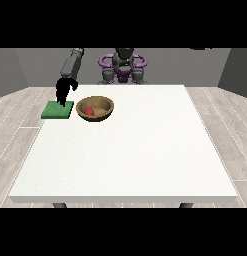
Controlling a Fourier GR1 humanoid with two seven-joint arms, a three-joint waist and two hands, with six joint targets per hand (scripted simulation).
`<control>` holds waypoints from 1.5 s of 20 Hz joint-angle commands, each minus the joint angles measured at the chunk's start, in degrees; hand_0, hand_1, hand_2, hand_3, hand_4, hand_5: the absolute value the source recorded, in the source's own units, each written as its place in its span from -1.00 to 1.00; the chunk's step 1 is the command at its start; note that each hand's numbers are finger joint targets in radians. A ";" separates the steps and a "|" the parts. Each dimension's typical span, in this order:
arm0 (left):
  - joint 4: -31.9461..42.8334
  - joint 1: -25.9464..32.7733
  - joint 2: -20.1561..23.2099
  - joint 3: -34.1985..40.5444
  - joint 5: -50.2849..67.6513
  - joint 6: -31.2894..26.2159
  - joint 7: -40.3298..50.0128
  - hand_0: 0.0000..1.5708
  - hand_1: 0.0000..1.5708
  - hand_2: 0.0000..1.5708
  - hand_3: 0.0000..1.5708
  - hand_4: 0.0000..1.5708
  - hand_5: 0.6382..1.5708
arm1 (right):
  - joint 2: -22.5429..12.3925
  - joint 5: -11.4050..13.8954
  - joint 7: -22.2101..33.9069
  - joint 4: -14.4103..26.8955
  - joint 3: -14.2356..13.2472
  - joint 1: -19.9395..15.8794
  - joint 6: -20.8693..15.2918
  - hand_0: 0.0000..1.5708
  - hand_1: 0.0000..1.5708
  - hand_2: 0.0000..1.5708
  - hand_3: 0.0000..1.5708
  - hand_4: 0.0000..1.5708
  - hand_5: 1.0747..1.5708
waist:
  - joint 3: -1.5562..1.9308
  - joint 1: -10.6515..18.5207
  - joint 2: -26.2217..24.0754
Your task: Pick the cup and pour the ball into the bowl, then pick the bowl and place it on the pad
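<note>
A brown wooden bowl [95, 108] stands on the white table [130, 155] at the far left, with a small red ball [90, 111] inside it. Just left of the bowl lies a flat green pad [57, 110]. The black hand at the view's left [63, 89] hangs over the pad, apart from the bowl. Its fingers point down towards the pad's far part and hold nothing. Only a sliver of the cup shows, at the top edge on the right. The other hand is not visible.
The robot's torso [123, 67] stands behind the table's far edge. The grey arm [71, 64] slants down and to the left from the top edge to the hand. Bowl and pad sit close to the table's far left corner.
</note>
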 commanded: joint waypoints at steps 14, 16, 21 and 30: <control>-4.87 7.07 11.84 7.92 11.73 -8.87 1.73 -1.00 -1.00 -1.00 -1.00 0.29 0.93 | 4.15 3.02 -13.21 19.51 3.02 -9.74 -0.42 -1.00 -1.00 -1.00 -1.00 -0.33 0.93 | 0.12 -3.59 5.17; -7.22 8.25 12.15 8.53 13.51 -9.62 1.93 -1.00 -1.00 -1.00 -1.00 0.30 0.92 | 0.44 2.26 -15.76 22.52 1.27 -10.42 2.50 -1.00 -1.00 -1.00 -1.00 -0.35 0.93 | 0.13 -2.42 7.01; -8.17 6.17 14.07 8.63 15.43 -10.67 3.59 -1.00 -1.00 -1.00 -1.00 0.29 0.94 | 0.52 2.45 -15.43 22.66 1.30 -13.63 -0.49 -1.00 -1.00 -1.00 -1.00 -0.43 0.89 | 0.13 -1.80 8.76; -7.33 5.86 18.77 11.14 18.16 -11.47 5.27 -1.00 -1.00 -1.00 -1.00 0.30 0.94 | 4.55 3.07 -16.24 23.45 3.21 -16.54 -2.90 -1.00 -1.00 -1.00 -1.00 -0.40 0.90 | 0.12 -3.05 8.49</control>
